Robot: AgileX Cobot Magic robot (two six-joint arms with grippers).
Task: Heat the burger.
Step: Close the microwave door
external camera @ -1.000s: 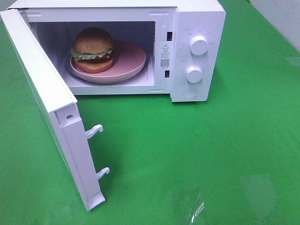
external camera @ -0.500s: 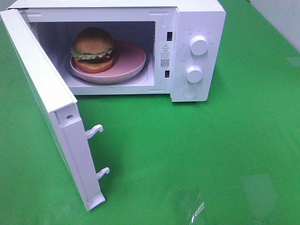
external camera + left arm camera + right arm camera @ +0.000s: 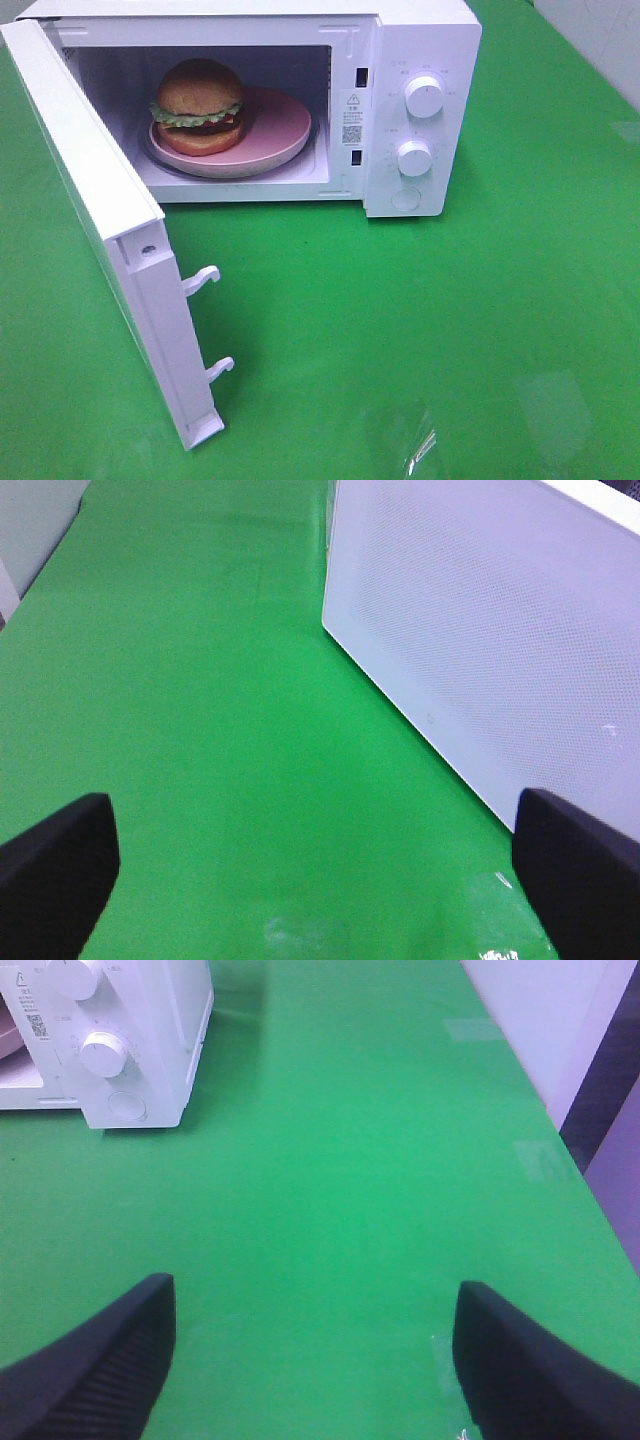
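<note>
- The burger has a glossy golden-brown domed bun, a frill of green lettuce beneath, a dark patty with a touch of red, and a paler bottom bun
- It sits on the left part of a pink plate inside the microwave, at the far side of the green table
- The door stands swung open toward the near left
- Left gripper: jaws spread wide, nothing between them, over the table beside the door's outer face
- Right gripper: jaws wide apart, holding nothing, over the table to the near right of the knobs
</note>
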